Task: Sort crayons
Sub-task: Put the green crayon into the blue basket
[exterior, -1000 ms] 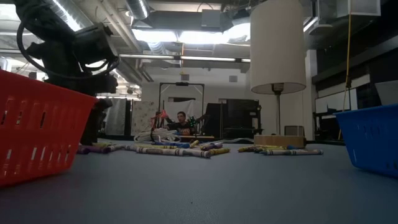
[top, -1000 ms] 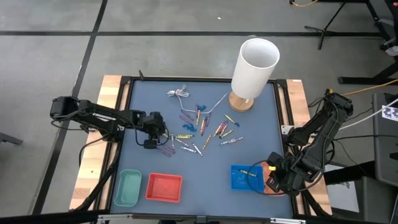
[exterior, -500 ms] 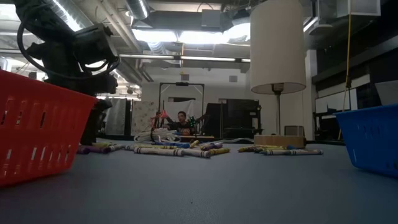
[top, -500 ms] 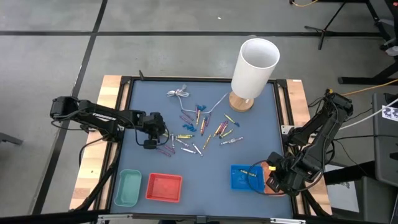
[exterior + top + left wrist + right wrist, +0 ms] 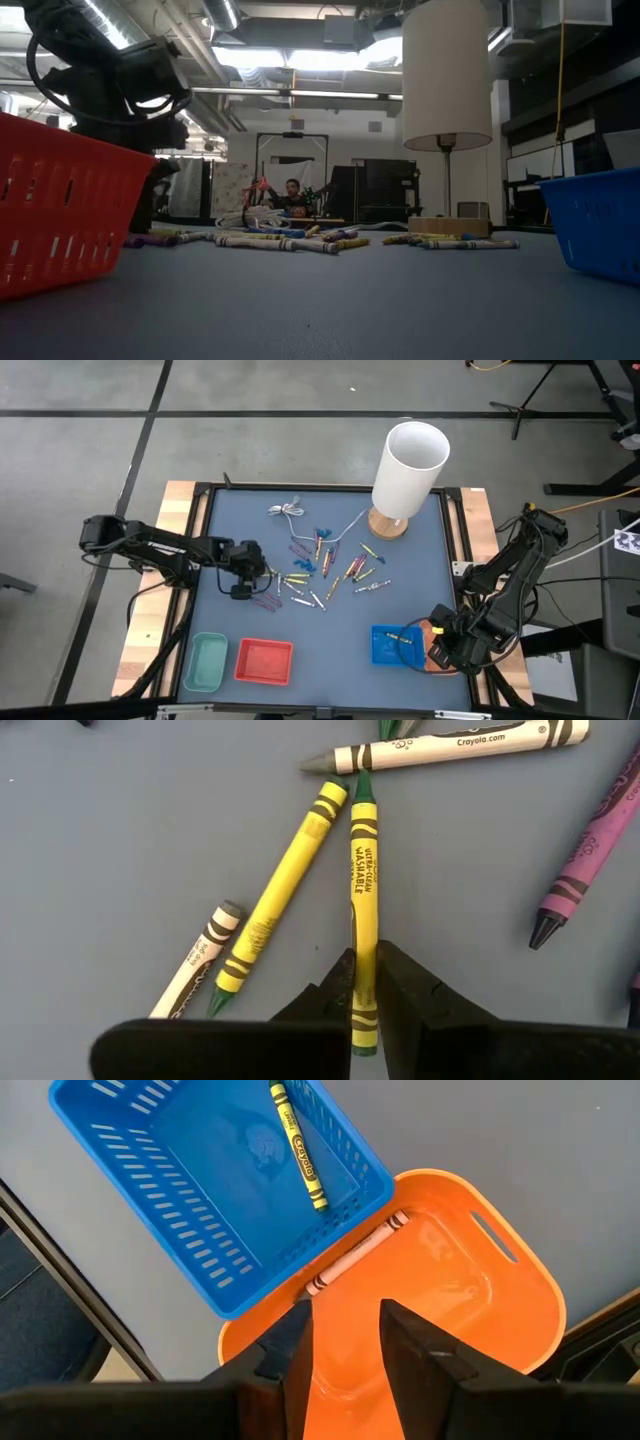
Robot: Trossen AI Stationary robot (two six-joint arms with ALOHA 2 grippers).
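Four baskets sit along the lower edge: one green [image 5: 205,662], one red [image 5: 264,661], one blue [image 5: 391,644], one orange [image 5: 440,1320]. One lamp [image 5: 407,472] stands upper right; scattered crayons [image 5: 325,575] at centre are too many to count.

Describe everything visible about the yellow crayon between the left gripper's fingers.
The yellow crayon is a slim stick in a yellow paper wrapper with black bands and print and a green tip. It lies flat on the blue-grey table, the left gripper shut on its lower end. Its tip nearly meets a grey-white crayon; another yellow crayon lies alongside.
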